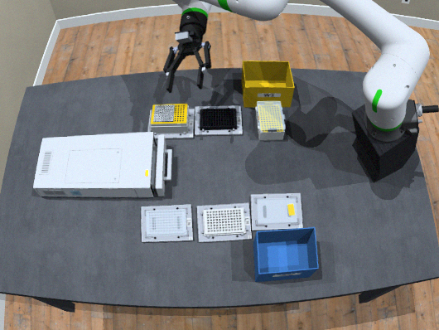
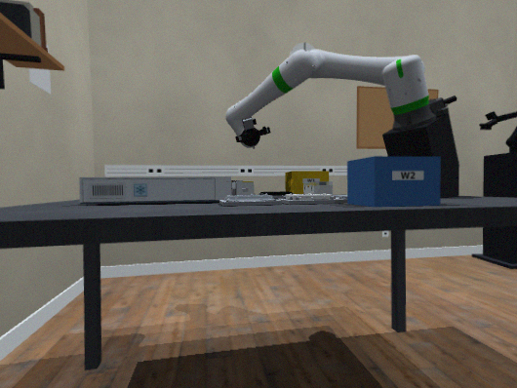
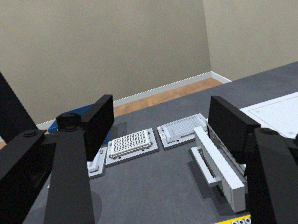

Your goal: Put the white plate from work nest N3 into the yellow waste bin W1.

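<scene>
Found the gripper [image 1: 185, 84] raised well above the bench [image 1: 340, 195], over its far edge, just beyond the yellow tip box [image 1: 170, 114] and the black well plate [image 1: 218, 118]. Noted its fingers [image 1: 169, 79] partly drawn in, neither wide nor shut, with nothing between them. Located the white well plate [image 1: 224, 220] lying flat in the middle nest [image 1: 201, 237] of the near row, well apart from the gripper; could not read the nest labels. Saw a paler, clear-looking plate [image 1: 166, 221] in the nest on the cooler's side of it, and a bare nest [image 1: 269, 209] with a small yellow tag [image 1: 291, 209] on the other side. Spotted the yellow waste bin W1 [image 1: 265, 89] upright at the far edge, open end up, right behind a pale-yellow tip box [image 1: 270, 120]; could not tell whether the two touched. Saw the blue bin W2 [image 1: 286, 274] upright near the front edge, just in front of the bare nest. Noted the long white cooler [image 1: 93, 163] between the two rows, its handled drawer front [image 1: 167, 164] facing the bench's middle. Marked the arm's black pedestal [image 1: 385, 166] at the opposite end of the bench.
</scene>
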Controlling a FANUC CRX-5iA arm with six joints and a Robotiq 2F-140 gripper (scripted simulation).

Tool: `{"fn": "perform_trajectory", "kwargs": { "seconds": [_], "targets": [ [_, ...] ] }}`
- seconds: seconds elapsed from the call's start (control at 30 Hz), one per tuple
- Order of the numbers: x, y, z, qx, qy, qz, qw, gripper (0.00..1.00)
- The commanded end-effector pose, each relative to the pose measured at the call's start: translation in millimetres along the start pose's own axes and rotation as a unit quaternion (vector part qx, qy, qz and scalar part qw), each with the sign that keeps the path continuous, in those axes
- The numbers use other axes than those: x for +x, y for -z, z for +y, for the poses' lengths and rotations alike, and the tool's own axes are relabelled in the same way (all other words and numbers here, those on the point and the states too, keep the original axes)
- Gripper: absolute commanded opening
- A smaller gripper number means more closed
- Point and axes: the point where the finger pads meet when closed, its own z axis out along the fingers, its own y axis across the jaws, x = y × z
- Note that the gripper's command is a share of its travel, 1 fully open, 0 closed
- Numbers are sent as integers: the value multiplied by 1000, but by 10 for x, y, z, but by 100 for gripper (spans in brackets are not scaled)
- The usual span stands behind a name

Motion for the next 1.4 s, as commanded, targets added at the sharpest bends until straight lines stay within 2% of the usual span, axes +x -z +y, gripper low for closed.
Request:
{"fn": "perform_trajectory", "kwargs": {
  "seconds": [0.0, 0.23, 0.3, 0.47, 0.63, 0.8, 0.87, 1.1, 1.37],
  "targets": [
    [2, -201, 38, 0, 53, -24, 998, 10],
    [-22, -459, 55, 9, 122, -53, 991, 10],
    [-22, -459, 55, 9, 122, -53, 991, 10],
    [-56, -703, 43, 24, 193, -81, 978, 10],
    [-78, -833, 25, 36, 235, -97, 967, 10],
    [-120, -1035, -25, 57, 299, -120, 945, 10],
    [-120, -1035, -25, 57, 299, -120, 945, 10],
    [-195, -1320, -144, 97, 395, -150, 901, 10],
    [-248, -1475, -244, 142, 484, -172, 846, 10]
  ]
}}
